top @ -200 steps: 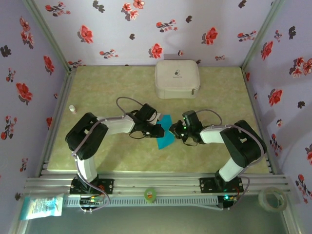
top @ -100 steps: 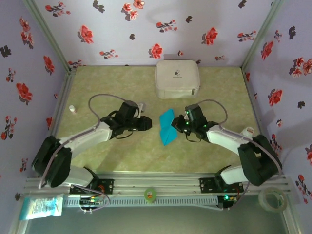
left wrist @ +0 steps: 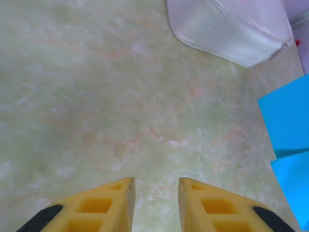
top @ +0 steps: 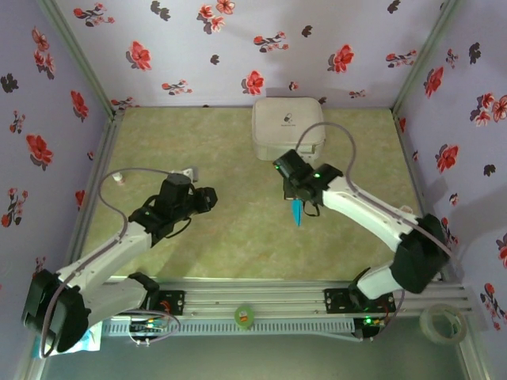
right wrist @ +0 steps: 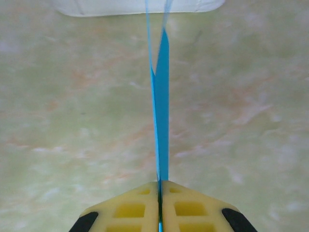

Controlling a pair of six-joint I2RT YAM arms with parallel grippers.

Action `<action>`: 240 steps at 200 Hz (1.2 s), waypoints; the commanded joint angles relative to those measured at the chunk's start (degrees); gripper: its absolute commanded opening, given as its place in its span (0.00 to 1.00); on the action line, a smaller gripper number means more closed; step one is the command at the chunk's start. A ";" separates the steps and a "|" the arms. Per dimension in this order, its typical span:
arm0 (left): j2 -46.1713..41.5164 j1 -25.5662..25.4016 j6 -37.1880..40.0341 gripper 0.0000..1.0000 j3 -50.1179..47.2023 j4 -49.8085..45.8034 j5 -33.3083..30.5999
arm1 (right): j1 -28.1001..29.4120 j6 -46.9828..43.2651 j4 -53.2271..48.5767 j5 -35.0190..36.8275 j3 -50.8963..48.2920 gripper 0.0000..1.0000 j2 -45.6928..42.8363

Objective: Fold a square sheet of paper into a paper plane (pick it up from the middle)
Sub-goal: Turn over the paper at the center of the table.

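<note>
The paper plane (top: 296,212) is folded turquoise-blue paper hanging edge-on above the green table, in front of the white case. My right gripper (top: 295,198) is shut on its upper edge. In the right wrist view the plane (right wrist: 161,96) runs as a thin blue strip straight out from between the closed tips of the right gripper (right wrist: 160,182). My left gripper (top: 209,198) is off to the left, apart from the paper. Its yellow fingers stand open over bare table, left gripper (left wrist: 155,181), with the blue paper plane (left wrist: 289,121) at that view's right edge.
A white rounded zip case (top: 287,127) sits at the back centre, close behind the right gripper. A small white bottle (top: 118,177) stands at the left table edge. Flowered walls close in three sides. A tape roll (top: 438,321) lies beyond the front rail.
The right gripper lifted the plane off the table and carried it back toward the white case, turning it edge-on. The left arm drew away to the left and its jaws widened.
</note>
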 commanded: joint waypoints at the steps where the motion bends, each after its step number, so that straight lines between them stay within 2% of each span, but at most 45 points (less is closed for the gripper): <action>1: -4.32 1.28 -3.68 0.30 -1.66 -3.09 -6.85 | 2.62 -2.41 -11.39 13.71 4.25 0.08 6.05; 21: -8.00 1.89 -5.34 0.34 -2.53 -6.21 -10.99 | 5.62 -2.87 -10.59 14.61 7.25 0.09 12.51; 61: -13.84 2.54 -6.04 0.36 -3.35 -10.04 -15.04 | 11.68 -2.99 -11.24 9.97 16.89 0.10 27.54; 81: -15.02 2.61 -5.78 0.36 -3.29 -11.44 -15.55 | 14.03 -3.82 -9.66 4.81 21.73 0.13 32.20; 99: -15.51 2.63 -5.78 0.36 -3.28 -12.03 -15.65 | 14.34 -3.81 -5.28 -3.19 22.82 0.19 33.32; 110: -15.56 2.67 -5.78 0.36 -3.29 -11.93 -15.61 | 14.12 -3.77 -1.25 -7.80 21.50 0.21 32.47; 142: -14.42 2.66 -5.21 0.37 -3.38 -10.72 -13.71 | 12.08 -2.65 11.16 -20.88 13.40 0.40 25.34; 161: -12.73 2.68 -4.00 0.37 -3.41 -8.51 -10.69 | 8.72 1.41 20.76 -26.30 4.05 0.42 16.96; 186: -8.28 2.69 -1.87 0.36 -3.17 -4.49 -3.62 | 0.82 6.77 32.89 -31.69 -12.49 0.33 4.63; 206: -2.83 2.71 -1.83 0.33 -2.95 -0.07 3.86 | -6.59 12.15 44.70 -41.68 -24.49 0.22 -1.06; 216: 0.09 2.63 -2.42 0.32 -2.66 2.15 7.63 | -9.11 13.26 46.56 -43.91 -27.54 0.18 -2.33; 240: 7.01 2.44 -3.78 0.31 -1.23 6.30 13.90 | -11.40 13.49 47.70 -47.31 -30.63 0.13 -2.07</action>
